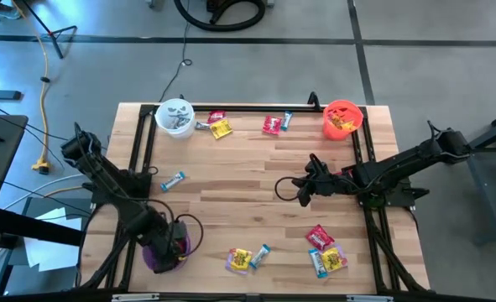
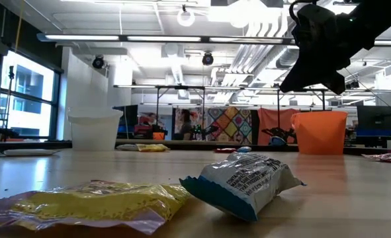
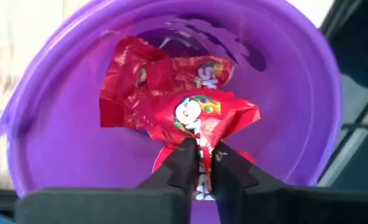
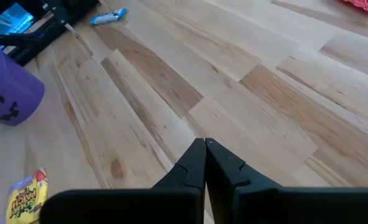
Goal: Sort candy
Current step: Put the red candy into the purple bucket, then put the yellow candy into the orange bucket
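The left gripper (image 3: 199, 163) pinches a shiny red candy (image 3: 199, 118) over the purple bucket (image 3: 59, 149), above another red one inside. The right gripper (image 4: 205, 163) hovers closed and empty mid-counter (image 4: 246, 93). Yellow, red and blue candies lie scattered.

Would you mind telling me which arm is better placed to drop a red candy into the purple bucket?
Left: its gripper holds a red candy over the purple bucket.
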Controlling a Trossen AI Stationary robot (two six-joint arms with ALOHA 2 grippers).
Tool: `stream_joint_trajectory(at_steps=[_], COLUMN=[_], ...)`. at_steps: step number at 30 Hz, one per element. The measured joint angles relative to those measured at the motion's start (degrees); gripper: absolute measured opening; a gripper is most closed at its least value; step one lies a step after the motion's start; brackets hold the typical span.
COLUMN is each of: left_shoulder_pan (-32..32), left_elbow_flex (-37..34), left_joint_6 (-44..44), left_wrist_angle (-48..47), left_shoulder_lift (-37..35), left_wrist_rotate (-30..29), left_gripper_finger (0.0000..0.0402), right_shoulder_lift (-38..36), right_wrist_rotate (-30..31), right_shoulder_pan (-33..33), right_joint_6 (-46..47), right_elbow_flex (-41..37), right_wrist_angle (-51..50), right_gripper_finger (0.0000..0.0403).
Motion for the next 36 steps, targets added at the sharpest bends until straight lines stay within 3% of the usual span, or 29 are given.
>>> stream_joint_trajectory(at_steps=[5,9,15,19,23,29,33,36], left_shoulder_pan=[1.8,2.0,2.0,5.0,10.0,19.3,24.5,27.8], left_elbow_flex=[1.8,4.5,10.4,12.6,12.4,12.4,12.4,12.4], left_joint_6=[4.9,4.6,5.9,7.1,10.5,26.9,36.8,42.3], left_wrist_angle=[-1.1,-4.3,-4.9,-4.6,-2.7,8.8,13.6,15.8], left_shoulder_lift=[0.0,0.0,-0.7,-1.7,-1.8,0.3,1.4,2.3], left_wrist_rotate=[1.6,1.3,1.4,-5.2,-11.4,-11.9,-11.0,-8.6], left_gripper_finger=[0.0086,0.0119,0.013,0.0119,0.0094,0.0044,0.0008,0.0003], right_shoulder_lift=[0.0,0.0,0.0,0.2,1.1,8.5,16.2,21.1], right_wrist_rotate=[-0.8,-7.2,-12.6,-13.6,-9.8,-7.3,-7.6,-10.2], right_shoulder_pan=[0.0,0.1,3.9,12.7,22.8,34.0,37.7,39.5], right_joint_6=[-1.0,-3.0,-1.3,7.7,21.0,38.6,45.7,50.4], right_elbow_flex=[0.0,0.2,0.3,0.0,-0.1,2.1,7.0,12.7], right_wrist_angle=[0.0,0.0,0.0,-1.6,-3.9,-4.1,-7.2,-13.8], right_gripper_finger=[0.0,0.0,0.0,0.0,0.0,0.0,0.0,0.0])
